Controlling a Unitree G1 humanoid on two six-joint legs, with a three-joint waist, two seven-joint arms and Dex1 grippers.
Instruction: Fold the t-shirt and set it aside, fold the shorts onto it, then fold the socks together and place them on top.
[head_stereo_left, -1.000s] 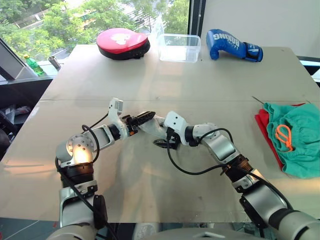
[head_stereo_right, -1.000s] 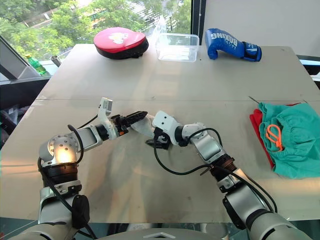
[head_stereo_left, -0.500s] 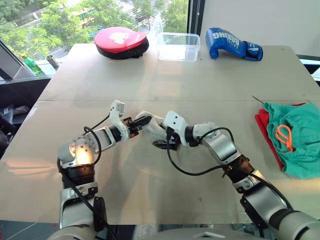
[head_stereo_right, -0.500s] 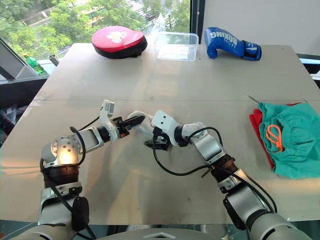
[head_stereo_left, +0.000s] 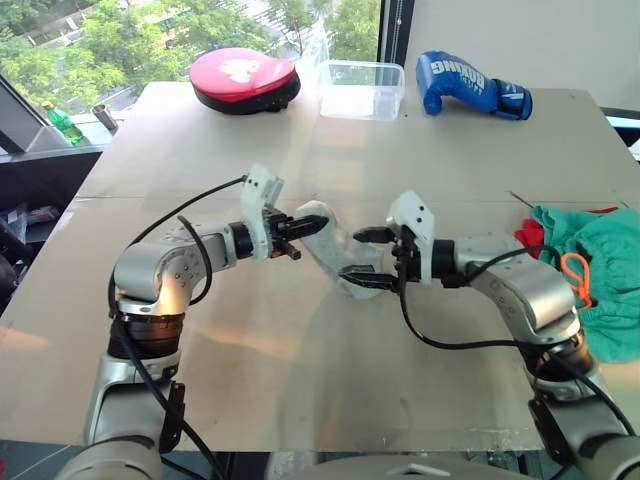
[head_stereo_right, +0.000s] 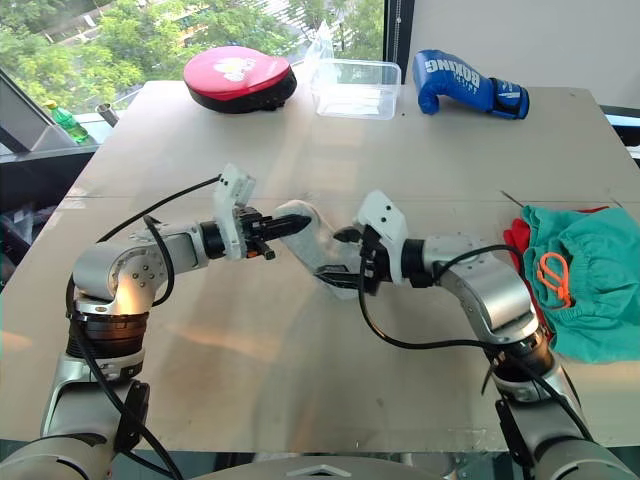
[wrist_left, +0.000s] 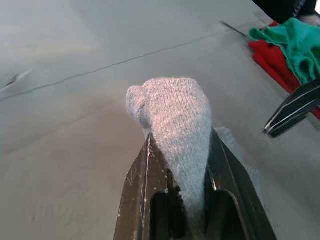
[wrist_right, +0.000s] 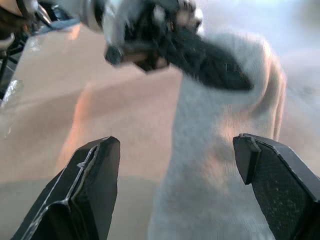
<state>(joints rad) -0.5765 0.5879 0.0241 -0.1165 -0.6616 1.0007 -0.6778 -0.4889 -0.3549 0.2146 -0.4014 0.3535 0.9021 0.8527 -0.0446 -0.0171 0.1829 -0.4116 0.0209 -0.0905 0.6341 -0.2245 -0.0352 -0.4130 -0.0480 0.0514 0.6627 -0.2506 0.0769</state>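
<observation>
Folding the socks (head_stereo_left: 333, 250), final step of the task as judged from the layout. Left gripper (head_stereo_left: 300, 227) clamping one end of the grey knit, jaws narrow with fabric pinched between them, lifting that end off the table (head_stereo_left: 300, 390). Sock band draping down and rightward toward the right gripper (head_stereo_left: 372, 257), jaws spread wide, one finger above and one below the lower end, not yet closing on it. Shorts (head_stereo_left: 600, 280) lying on the t-shirt (head_stereo_left: 527, 237) at the table's right edge, well apart from the socks, red showing only as a sliver beneath the teal.

Advice for the step: closing the right jaws squarely on the free end before any pull, catching both layers if two are present; whether one sock or two is hanging here cannot be told. Keeping the left pinch firm while bringing ends together, avoiding a tug that slips thin knit out. Carrying the bundle low toward the pile.
</observation>
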